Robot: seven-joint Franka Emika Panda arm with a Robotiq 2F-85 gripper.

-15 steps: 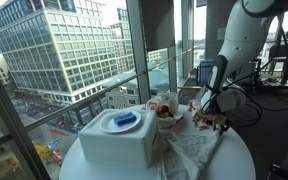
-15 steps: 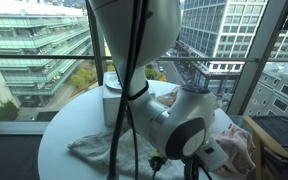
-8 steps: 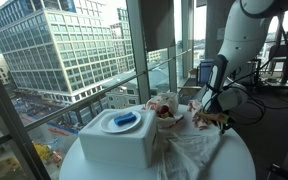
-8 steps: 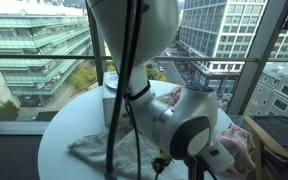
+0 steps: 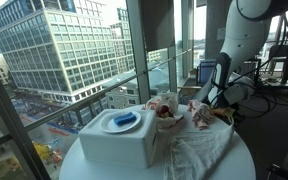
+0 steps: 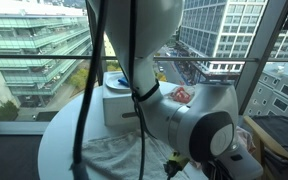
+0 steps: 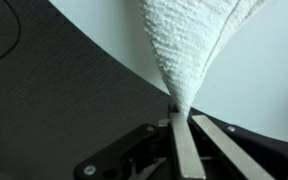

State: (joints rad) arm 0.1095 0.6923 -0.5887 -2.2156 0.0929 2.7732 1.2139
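Observation:
My gripper [image 7: 181,112] is shut on a corner of a white towel [image 7: 189,45], which stretches away from the fingertips in the wrist view. In an exterior view the gripper [image 5: 210,112] sits at the far side of the round white table [image 5: 239,160], holding the towel [image 5: 196,148] that lies crumpled across the tabletop. In the other exterior view the arm fills the foreground and the towel [image 6: 109,158] spreads over the table [image 6: 59,135] beneath it.
A white box [image 5: 116,139] with a blue object [image 5: 125,121] on its top stands on the table; it also shows in an exterior view [image 6: 119,98]. A pink and white bundle [image 5: 165,108] lies behind it. Glass windows [image 5: 74,50] surround the table.
The gripper has moved a little and closed on the towel corner. The box has not moved.

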